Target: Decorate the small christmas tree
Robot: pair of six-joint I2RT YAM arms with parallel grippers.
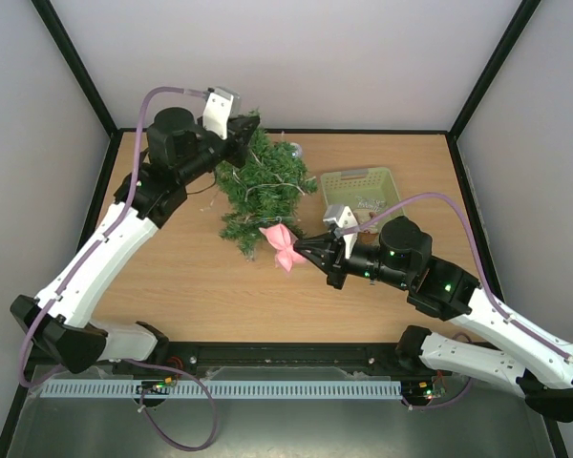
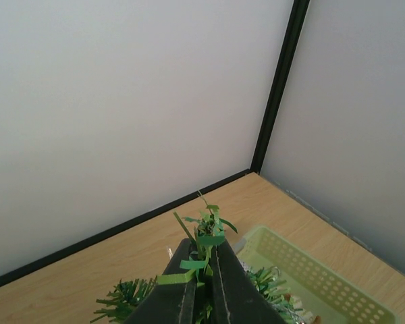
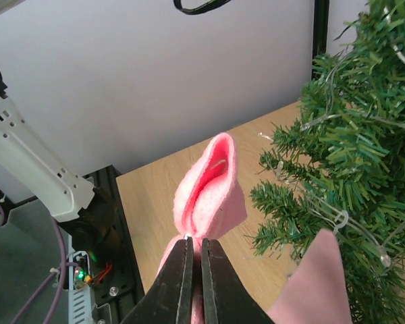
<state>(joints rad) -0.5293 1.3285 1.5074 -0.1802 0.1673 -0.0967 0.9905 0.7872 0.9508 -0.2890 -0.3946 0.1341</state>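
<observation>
From above, the small christmas tree [image 1: 263,186] sits mid-table, beside the pale green basket [image 1: 361,181]. On the left wrist camera, the left gripper [image 2: 204,251] is clamped on the tree's tip. On the right wrist camera, the right gripper [image 3: 196,248] pinches a pink bow [image 3: 212,182] just beside the branches.

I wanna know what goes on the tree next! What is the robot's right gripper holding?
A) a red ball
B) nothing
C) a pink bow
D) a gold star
C: the right gripper is pinched shut on a pink bow, close to the small christmas tree.
</observation>
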